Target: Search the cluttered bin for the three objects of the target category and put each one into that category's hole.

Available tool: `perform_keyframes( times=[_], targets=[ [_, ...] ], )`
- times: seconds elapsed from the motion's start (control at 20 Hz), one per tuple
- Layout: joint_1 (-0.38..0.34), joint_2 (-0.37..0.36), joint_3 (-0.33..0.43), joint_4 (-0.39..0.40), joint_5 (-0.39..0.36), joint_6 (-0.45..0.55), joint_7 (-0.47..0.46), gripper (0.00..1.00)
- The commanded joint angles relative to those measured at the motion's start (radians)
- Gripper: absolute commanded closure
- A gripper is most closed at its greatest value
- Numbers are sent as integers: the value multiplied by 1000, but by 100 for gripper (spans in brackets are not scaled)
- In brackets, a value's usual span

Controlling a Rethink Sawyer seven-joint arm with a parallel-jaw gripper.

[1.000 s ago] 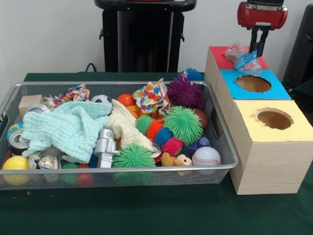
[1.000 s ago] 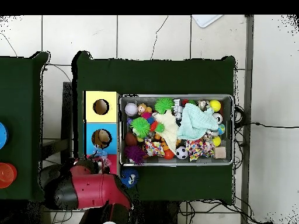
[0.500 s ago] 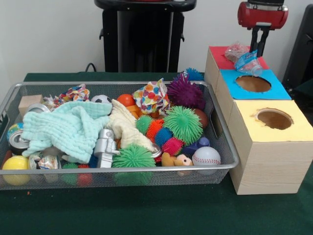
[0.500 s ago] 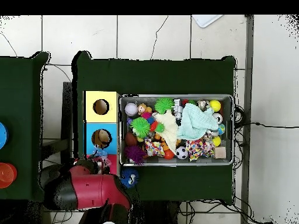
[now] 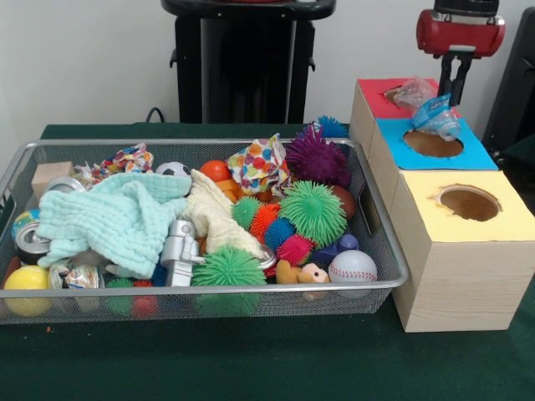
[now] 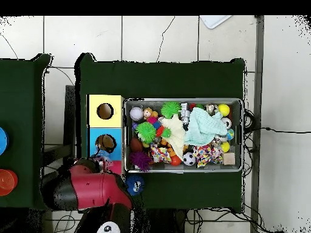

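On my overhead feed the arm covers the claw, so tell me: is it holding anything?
Observer: Yes. From the front, the claw is shut on a crumpled clear bottle with a blue label.
Operator: Where is it relative to the blue hole?
Observer: The bottle hangs just above the blue hole, near its far right rim as the front view shows it.
Operator: Is anything on the red box?
Observer: The crumpled clear plastic over the red box, beside the claw, is the other end of the same bottle.
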Motion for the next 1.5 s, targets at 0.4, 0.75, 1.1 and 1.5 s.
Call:
perform_keyframes(
  times=[0.4,0.75,1.1,1.5],
  targets=[
    [17,93,17,-105,23,195,179,100],
    [0,102,28,-76,1,144,154,0],
    [-6,96,24,-48,-6,126,152,0],
    [-13,67,12,-21,6,157,166,0]
  ],
)
